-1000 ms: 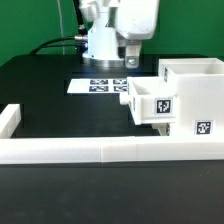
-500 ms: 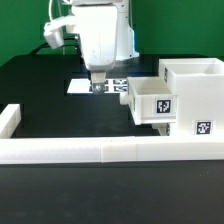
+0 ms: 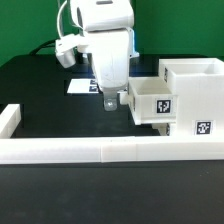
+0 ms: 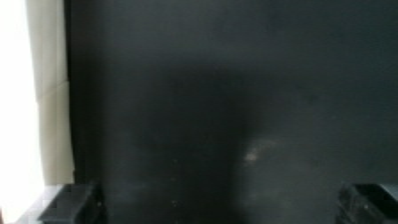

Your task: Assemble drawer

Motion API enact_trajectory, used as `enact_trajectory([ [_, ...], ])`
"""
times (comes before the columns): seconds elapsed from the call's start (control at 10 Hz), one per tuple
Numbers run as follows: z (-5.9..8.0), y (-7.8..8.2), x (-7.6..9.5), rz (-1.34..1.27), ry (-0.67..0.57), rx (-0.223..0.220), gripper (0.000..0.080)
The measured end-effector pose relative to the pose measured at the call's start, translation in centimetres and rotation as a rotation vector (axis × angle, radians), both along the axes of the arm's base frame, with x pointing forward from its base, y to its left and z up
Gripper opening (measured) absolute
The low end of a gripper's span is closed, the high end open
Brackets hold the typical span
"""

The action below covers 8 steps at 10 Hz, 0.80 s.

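Observation:
The white drawer housing (image 3: pixel 196 96) stands on the black table at the exterior view's right, with black-and-white tags on its front. One shallow white tray (image 3: pixel 150 102) sticks out of its left side, partly pushed in. I can just make out a second tray below it. My gripper (image 3: pixel 110 99) hangs low over the table just left of the tray, not touching it. In the wrist view my gripper (image 4: pixel 217 206) is open and empty, with one dark fingertip (image 4: pixel 71 204) at each side and only black table between them.
A low white wall of blocks (image 3: pixel 100 151) runs along the front, with a short return at the left (image 3: pixel 10 118). The tray's side shows as a pale strip in the wrist view (image 4: pixel 25 90). The marker board (image 3: pixel 78 86) lies behind the arm, partly hidden.
The arm has come forward and down from behind the marker board. The gripper now hangs close to the left of the tray and covers part of the board.

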<state>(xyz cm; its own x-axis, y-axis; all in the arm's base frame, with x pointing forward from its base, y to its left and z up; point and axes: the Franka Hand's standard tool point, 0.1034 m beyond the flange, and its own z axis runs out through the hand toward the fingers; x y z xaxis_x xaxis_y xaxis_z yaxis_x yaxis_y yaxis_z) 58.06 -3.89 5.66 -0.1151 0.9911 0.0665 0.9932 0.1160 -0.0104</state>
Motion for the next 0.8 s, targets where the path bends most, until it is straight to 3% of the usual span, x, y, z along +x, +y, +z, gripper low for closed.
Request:
enact_trajectory([
  [0.3, -0.1, 2.3, 0.0, -0.02, 0.013, 0.006, 0.0649],
  [0.8, 0.8, 4.4, 0.6, -0.068, 0.043, -0.014, 0.0649],
])
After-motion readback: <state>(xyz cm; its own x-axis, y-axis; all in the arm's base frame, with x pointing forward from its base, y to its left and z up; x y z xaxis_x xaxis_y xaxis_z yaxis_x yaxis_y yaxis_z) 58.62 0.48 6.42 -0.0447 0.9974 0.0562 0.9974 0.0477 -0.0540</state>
